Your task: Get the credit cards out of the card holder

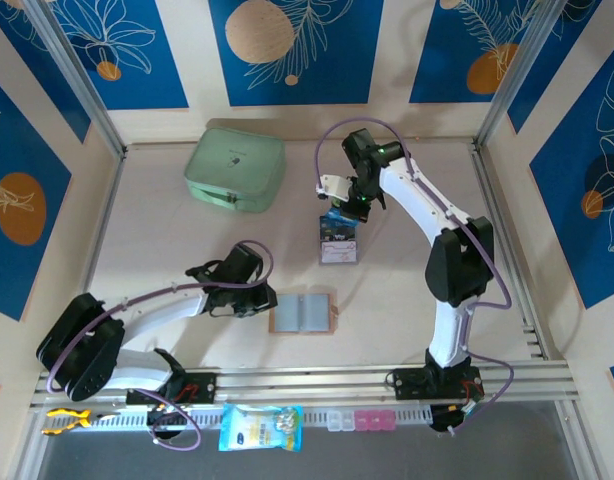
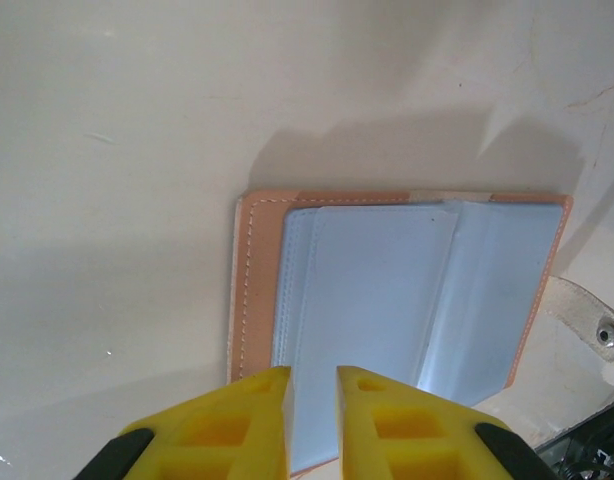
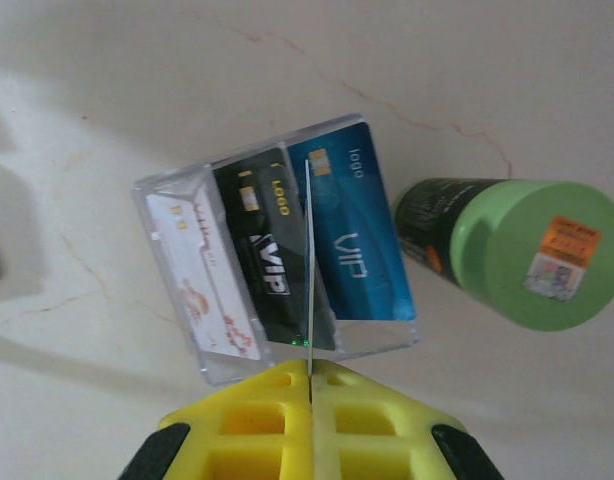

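Setting: pale cream tabletop (image 1: 187, 240), closed in by blue wall panels (image 1: 317, 60) with a leaf print.
Landmark: small flat pinkish-brown leather-like bifold card holder (image 1: 303, 312), lying open on the table with its pale grey-blue sleeves up and its side tab (image 2: 587, 320) splayed out. Laid face up so the pockets can be reached, I judge.
Left side: left gripper (image 2: 313, 385) sits at the holder's left edge. Its yellow fingers are a narrow slit apart with nothing between them. I cannot tell whether they press the leather. It is probably posted there to steady the holder.
Right side: right gripper (image 3: 312, 378) hangs beyond the holder and slightly right. Its fingers are pinched tight on a thin card (image 3: 309, 260), seen edge-on and hanging straight down.
Clear plastic box (image 3: 382, 340): beyond the holder, under the right gripper. It serves as the collecting tray, so the held card looks bound for it.
In the box: white card with red print (image 3: 202, 270), black "VIP" card (image 3: 267, 250) and blue "VIP" card (image 3: 357, 240), side by side.
Green-and-black cylinder (image 3: 507, 250): also beyond the holder, idle.
Mint-green soft case (image 1: 235, 170): well beyond the holder, to the left.
Count: four cards, three boxed and one gripped. No card shows in the sleeves. One holder, one box, one cylinder, one case, two grippers.
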Robot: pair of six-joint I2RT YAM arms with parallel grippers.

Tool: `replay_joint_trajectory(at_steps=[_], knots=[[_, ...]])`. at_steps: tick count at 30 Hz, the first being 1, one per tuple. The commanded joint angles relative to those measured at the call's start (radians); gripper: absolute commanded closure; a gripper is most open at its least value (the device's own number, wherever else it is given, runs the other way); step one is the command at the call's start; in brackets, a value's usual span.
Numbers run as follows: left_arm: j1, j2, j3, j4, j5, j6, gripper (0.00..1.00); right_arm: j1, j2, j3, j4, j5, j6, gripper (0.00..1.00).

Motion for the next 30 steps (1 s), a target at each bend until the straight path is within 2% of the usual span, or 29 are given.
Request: replay_joint_trajectory(at_steps=[1, 16, 23, 26, 29, 30], knots=[[0.015, -0.013, 0.0, -0.036, -0.014, 0.02, 0.82, -0.015, 0.04, 0.059, -0.044, -0.033, -0.049, 1.0], [0.029, 0.011, -0.015, -0.011, 0.0, 0.014, 0.82, -0.039, 0.134, 0.078, -0.003, -0.067, -0.088, 0.93], [0.035, 0.014, -0.006, -0.013, 0.008, 0.027, 0.79, -0.043, 0.124, 0.077, 0.02, -0.072, -0.063, 0.75], [0.041, 0.01, -0.004, -0.02, 0.014, 0.047, 0.75, -0.049, 0.102, 0.07, 0.037, -0.077, -0.036, 0.72], [0.05, -0.007, 0.011, -0.055, -0.008, 0.08, 0.68, -0.056, 0.061, 0.033, 0.077, -0.096, 0.013, 0.68], [0.056, -0.014, 0.021, -0.071, -0.02, 0.096, 0.64, -0.059, 0.042, 0.009, 0.098, -0.104, 0.035, 0.63]])
